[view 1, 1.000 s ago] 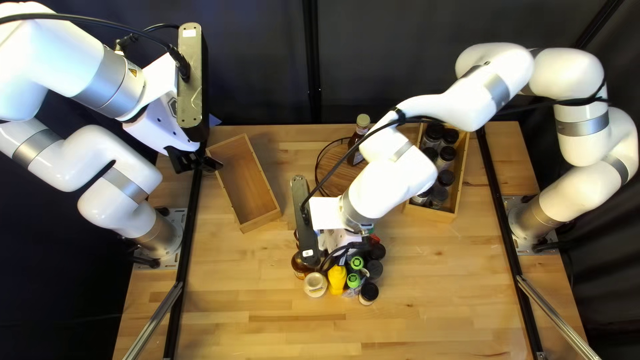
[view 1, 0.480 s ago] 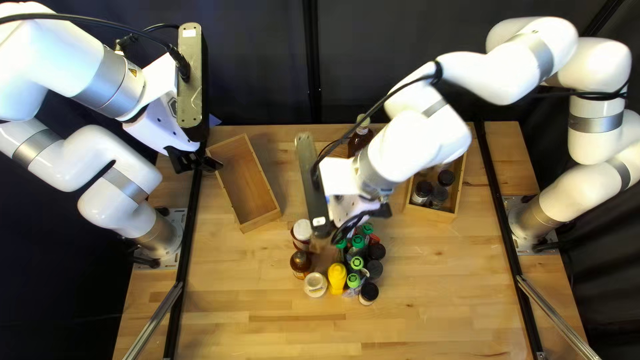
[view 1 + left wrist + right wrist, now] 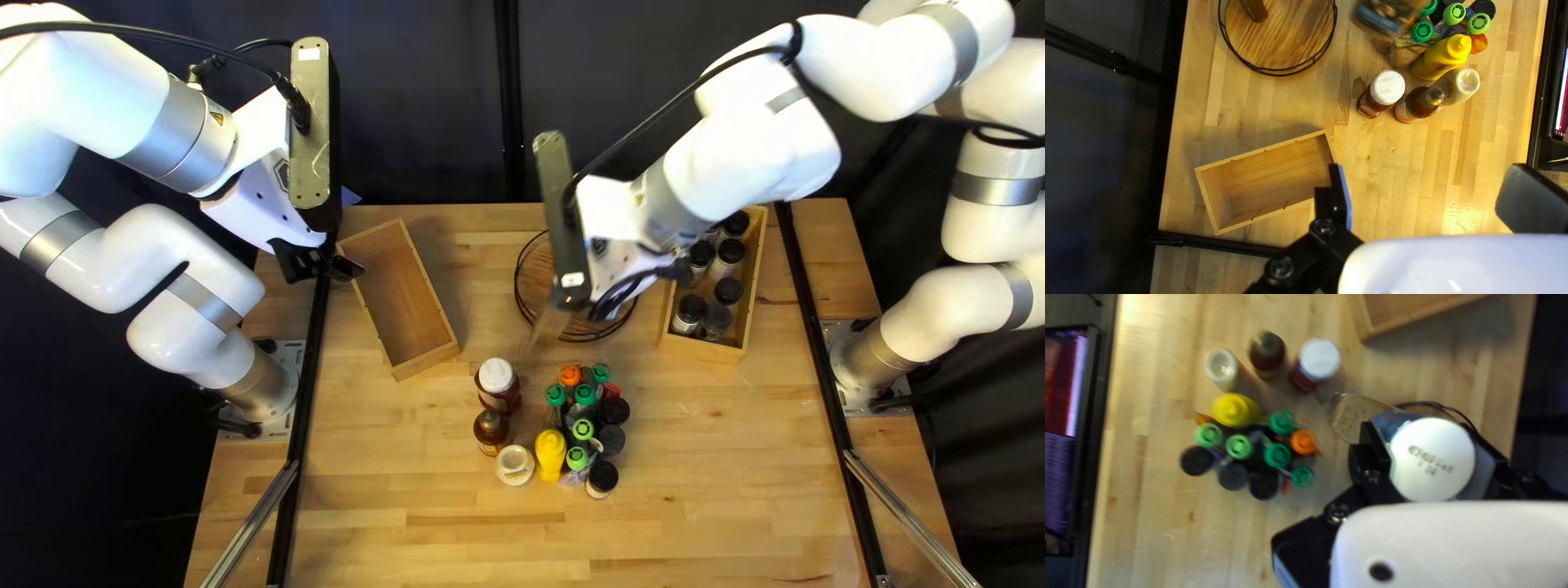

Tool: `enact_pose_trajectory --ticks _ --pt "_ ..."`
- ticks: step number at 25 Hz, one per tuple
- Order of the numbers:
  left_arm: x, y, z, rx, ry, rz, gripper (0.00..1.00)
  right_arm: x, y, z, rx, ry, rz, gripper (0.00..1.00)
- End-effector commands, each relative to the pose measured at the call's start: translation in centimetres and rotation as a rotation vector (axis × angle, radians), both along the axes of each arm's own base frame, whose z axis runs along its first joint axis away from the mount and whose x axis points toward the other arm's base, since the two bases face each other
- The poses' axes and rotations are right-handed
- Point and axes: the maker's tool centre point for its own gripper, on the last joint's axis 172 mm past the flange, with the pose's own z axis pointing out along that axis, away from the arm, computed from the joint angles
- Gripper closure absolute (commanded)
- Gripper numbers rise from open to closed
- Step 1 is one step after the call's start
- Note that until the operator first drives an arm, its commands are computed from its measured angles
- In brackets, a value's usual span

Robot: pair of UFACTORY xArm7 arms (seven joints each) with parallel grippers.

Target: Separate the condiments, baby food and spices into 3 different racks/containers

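Beyond the pale wooden tabletop [image 3: 381, 512] hangs a dark curtain [image 3: 425, 98]. Sorting looks partway: black-lidded spice jars [image 3: 689, 314] stand in a wooden box [image 3: 697, 351] at the far right corner; colourful-capped pouches [image 3: 584, 396] and a yellow plastic squeeze bottle [image 3: 550, 452] remain mid-tabletop. The right gripper [image 3: 1428, 440] clamps a white-capped container [image 3: 1433, 460], printed on top; the left gripper [image 3: 1429, 171] is spread.

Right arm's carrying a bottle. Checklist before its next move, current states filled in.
1. Right tool shut on the white-capped bottle: ok
2. Left tool open, apart from the right: ok
3. Bare wood on round wooden tray with black wire rim: ok
4. Whole tray in sight: not ok, partly hidden
5. Rectangular light-wood box near the left tool empty: ok
6. Yellow plastic squeeze bottle in a container: not ok
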Motion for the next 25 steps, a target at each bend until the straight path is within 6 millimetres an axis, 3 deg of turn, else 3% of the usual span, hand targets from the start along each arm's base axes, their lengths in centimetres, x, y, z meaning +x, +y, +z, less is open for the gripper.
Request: enact_pose_trajectory --ticks 1,7,12,25 --pt "0.0 0.0 0.0 0.0 0.0 0.0 0.0 -3.2 -3.4 -2.0 -0.008 0.021 -0.07 0.97" --pt "0.0 0.0 0.0 0.0 0.0 0.0 0.0 -6.0 -7.5 -6.3 0.007 0.066 -0.155 0.97" --pt "0.0 0.0 0.0 0.0 0.0 0.0 0.0 -6.4 -9.3 -9.2 0.032 0.093 -0.189 0.97" --pt "0.0 0.0 0.0 0.0 0.0 0.0 0.0 -4.8 -10.4 -11.8 0.083 0.104 -0.189 0.97"
